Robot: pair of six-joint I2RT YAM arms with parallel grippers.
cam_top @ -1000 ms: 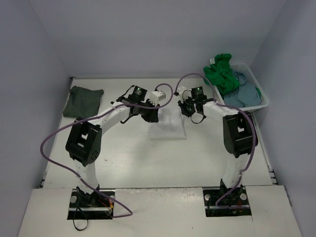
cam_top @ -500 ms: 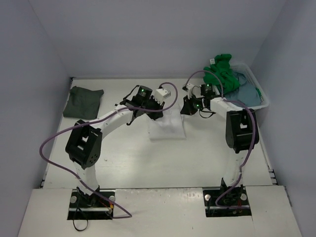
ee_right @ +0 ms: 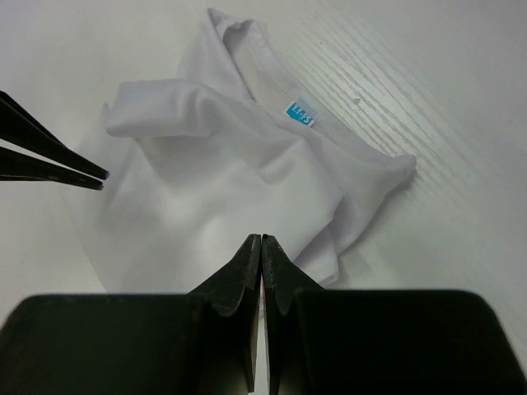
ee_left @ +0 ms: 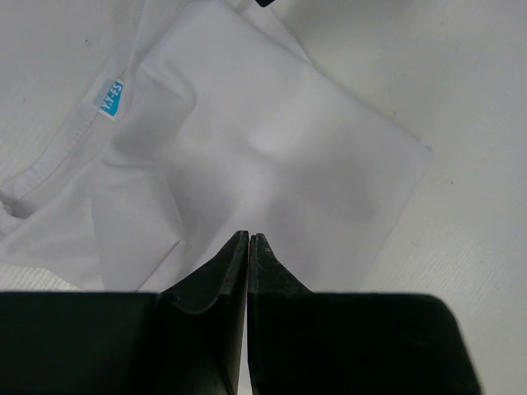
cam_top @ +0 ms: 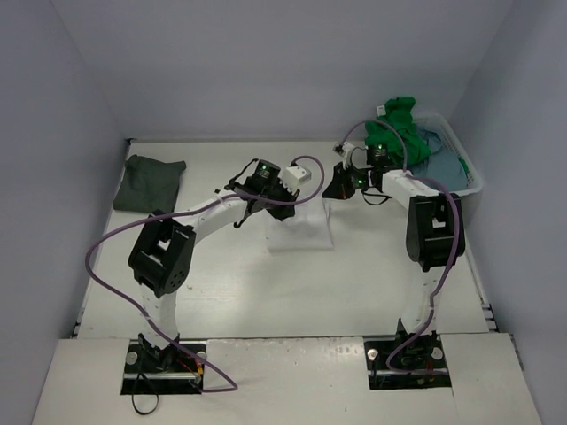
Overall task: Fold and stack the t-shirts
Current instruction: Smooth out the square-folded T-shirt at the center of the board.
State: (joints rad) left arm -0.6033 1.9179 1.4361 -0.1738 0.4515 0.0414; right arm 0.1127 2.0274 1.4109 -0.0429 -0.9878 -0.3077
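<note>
White t-shirt [cam_top: 301,221]: lay loosely folded and rumpled on the bench [cam_top: 266,283], about midway between the two arms; collar uppermost with a small blue neck label [ee_right: 300,113] showing
Dark grey t-shirt [cam_top: 151,181]: lay folded flat, well apart to the left of the white t-shirt and a little farther back
Bright green t-shirt [cam_top: 399,133]: bunched in a heap to the right of and behind the white t-shirt; it spilled over the far-left end of the basket [cam_top: 478,186]
Blue-grey t-shirt [cam_top: 438,168]: crumpled inside the same basket, on the side of the green one away from the white t-shirt
Left hand [ee_left: 249,239]: clenched, fingers pressed together with nothing between them; it sat over the white t-shirt's far left part, tips aimed at a smooth folded panel; whether the tips touched the cloth could not be told
Right hand [ee_right: 261,239]: clenched likewise, grasping nothing; it sat at the white t-shirt's far right corner, tips over the cloth below the collar; the left hand's closed tips showed at the left edge of its wrist view
Basket: white, stood to the right of and behind the white t-shirt, at the bench's right edge
</note>
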